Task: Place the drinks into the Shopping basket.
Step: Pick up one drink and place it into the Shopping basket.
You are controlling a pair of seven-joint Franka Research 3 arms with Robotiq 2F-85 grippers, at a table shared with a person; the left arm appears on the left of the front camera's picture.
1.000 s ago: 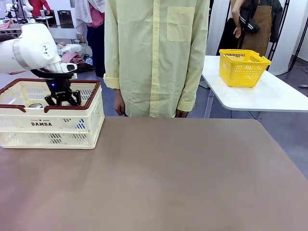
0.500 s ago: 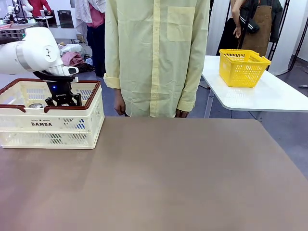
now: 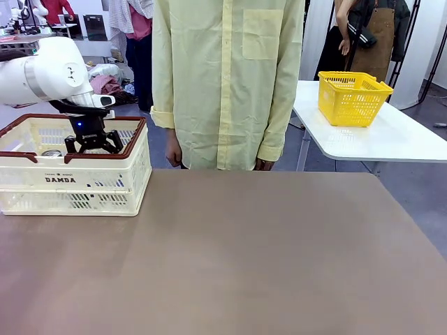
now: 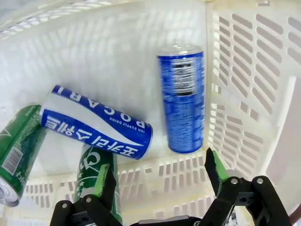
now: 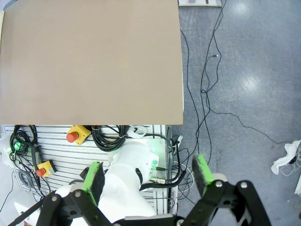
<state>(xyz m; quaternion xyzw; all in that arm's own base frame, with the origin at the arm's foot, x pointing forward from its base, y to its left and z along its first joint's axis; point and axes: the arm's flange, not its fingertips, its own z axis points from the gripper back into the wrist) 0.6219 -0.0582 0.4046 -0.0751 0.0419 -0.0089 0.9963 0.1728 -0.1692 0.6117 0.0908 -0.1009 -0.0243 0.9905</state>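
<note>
Four drinks lie on their sides inside the Shopping basket (image 3: 73,183): two blue cans (image 4: 181,96), two green cans (image 4: 21,141). Left gripper (image 4: 157,175) hangs over them, fingers spread, holding nothing. Right gripper (image 5: 147,179) also spread, empty, high above the table (image 5: 89,61).

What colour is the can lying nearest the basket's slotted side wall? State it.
Blue with white print, the can has a silver top; it shows best in the left wrist view.

White arm, black gripper, person in pale yellow.
Left arm (image 3: 42,73), upper left of frame: glossy white rounded casing with grey ring. Left gripper (image 3: 91,143): black linkage, blue light, green pads (image 4: 99,180). Person's shirt (image 3: 227,77): long-sleeved, buttoned, chest pocket.
</note>
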